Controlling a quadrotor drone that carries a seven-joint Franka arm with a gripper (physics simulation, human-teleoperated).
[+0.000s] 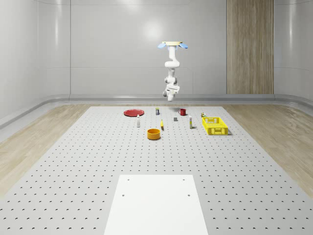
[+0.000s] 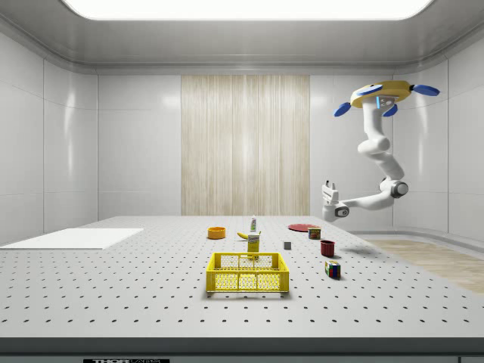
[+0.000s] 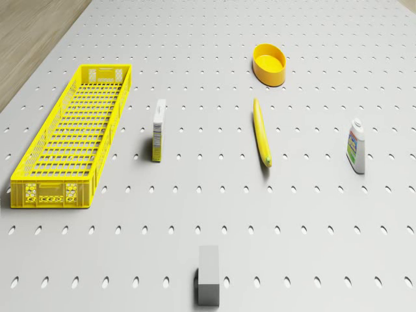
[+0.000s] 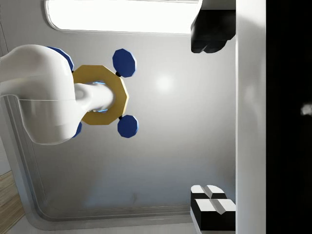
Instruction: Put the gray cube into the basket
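Drone (image 2: 382, 96) hovers high near the worktop's (image 1: 73, 161) far edge, tool (image 2: 330, 190) raised, fingers spread wide, gripping nothing; gray cube (image 2: 287, 245) rests on the worktop well below it, apart from the basket (image 2: 248, 272).

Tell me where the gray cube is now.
The gray cube sits on the perforated floor mid-scene in the whole-scene view, between the red mug and the banana, left of the basket.
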